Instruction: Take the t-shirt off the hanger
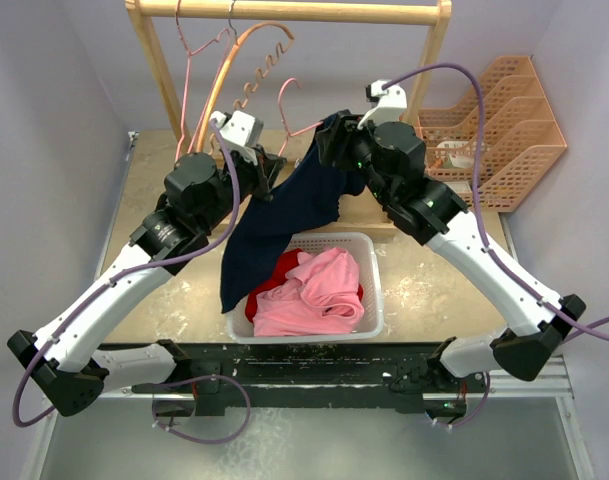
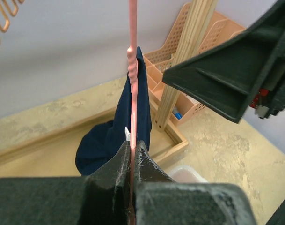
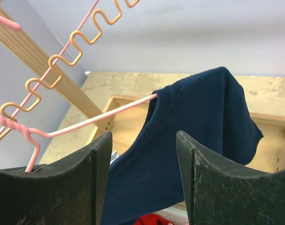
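— Where's the shirt [image 1: 284, 215]?
— Navy, limp, creased, drooping off one end of the thin pink wire hanger [image 3: 100, 117]. My left gripper [image 2: 132, 147] pinches that wire; my right gripper [image 3: 144, 159] is spread beside it.

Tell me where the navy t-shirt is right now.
Top view, centre: the navy t-shirt hangs from the pink hanger, its lower end draping over the left rim of the white basket.

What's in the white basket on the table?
A crumpled pink garment over red cloth. The navy t-shirt drapes over the left corner of the basket, hiding that part.
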`<state>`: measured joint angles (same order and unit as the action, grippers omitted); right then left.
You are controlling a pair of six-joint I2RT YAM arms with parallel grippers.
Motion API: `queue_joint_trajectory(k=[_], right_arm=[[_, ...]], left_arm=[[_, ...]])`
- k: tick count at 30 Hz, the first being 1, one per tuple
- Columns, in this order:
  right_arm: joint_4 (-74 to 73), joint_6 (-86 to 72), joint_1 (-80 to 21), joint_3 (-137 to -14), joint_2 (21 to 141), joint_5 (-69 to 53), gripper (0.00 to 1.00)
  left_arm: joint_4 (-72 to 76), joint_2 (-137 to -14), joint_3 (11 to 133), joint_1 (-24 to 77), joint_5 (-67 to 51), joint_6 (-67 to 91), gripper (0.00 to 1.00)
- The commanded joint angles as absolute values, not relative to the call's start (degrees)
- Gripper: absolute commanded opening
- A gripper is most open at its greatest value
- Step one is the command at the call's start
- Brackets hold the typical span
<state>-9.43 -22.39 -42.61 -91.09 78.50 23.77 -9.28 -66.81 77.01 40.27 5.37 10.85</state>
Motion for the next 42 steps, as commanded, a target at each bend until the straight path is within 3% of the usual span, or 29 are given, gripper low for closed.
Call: queue_joint_trajectory(k=[1,30,42], right_arm=[[-6.8,-23.7,-41.7,-94.3,78.5,17.9,0.59],[-4.0,-26.0,-40.3,-87.1,81.6,19.6,0.54],[-4.4,-24.0,-38.3,-90.6,84.9,22.4,0.4]], left_arm=[[-6.6,-63.8,76.6,40.7,7.1,13.4,0.0],[-3.4,-62.9,75.2,40.8,4.3,16.2,0.0],[-4.2,-60.8,75.8,40.9,0.5,17.5,0.0]])
